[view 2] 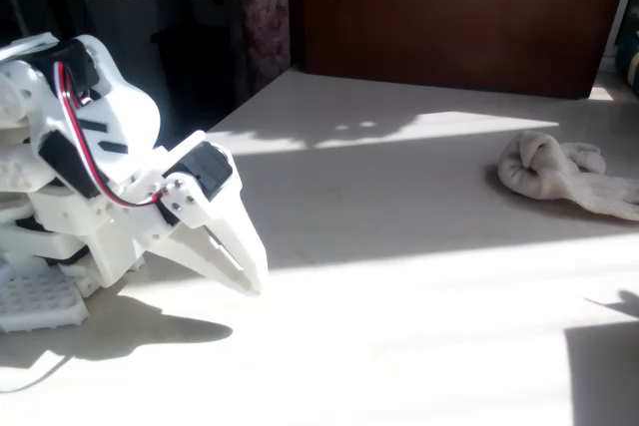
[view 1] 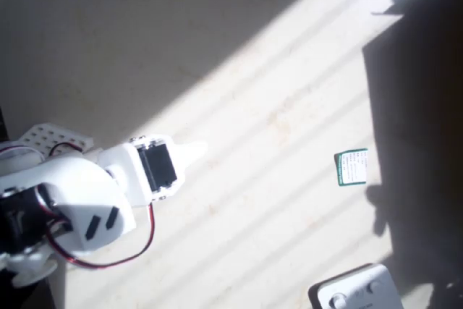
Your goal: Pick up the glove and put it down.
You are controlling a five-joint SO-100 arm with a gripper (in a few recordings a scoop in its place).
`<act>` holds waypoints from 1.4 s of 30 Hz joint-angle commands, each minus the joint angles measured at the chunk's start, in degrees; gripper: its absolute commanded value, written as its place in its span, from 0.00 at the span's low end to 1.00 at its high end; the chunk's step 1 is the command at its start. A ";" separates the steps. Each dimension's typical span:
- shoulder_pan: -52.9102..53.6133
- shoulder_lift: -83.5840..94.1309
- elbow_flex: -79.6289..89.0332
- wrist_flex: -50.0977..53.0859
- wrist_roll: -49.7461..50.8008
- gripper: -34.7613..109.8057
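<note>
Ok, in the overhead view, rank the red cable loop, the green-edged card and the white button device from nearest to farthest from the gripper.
From the gripper, in the overhead view:
1. Red cable loop: below and left of the tip, beside the arm's body.
2. Green-edged card: to the right, about level with the tip.
3. White button device: lower right, at the picture's bottom edge.

glove (view 2: 561, 174) | beige, soft fabric, bunched into lumpy folds | lay crumpled on the table at the right edge of the fixed view | partly in shade
</note>
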 commanded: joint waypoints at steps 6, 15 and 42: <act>0.00 0.09 -0.18 -0.09 -0.26 0.25; 0.35 -0.53 -1.14 -0.62 -0.26 0.25; -0.09 -37.53 -42.63 -0.79 -0.26 0.25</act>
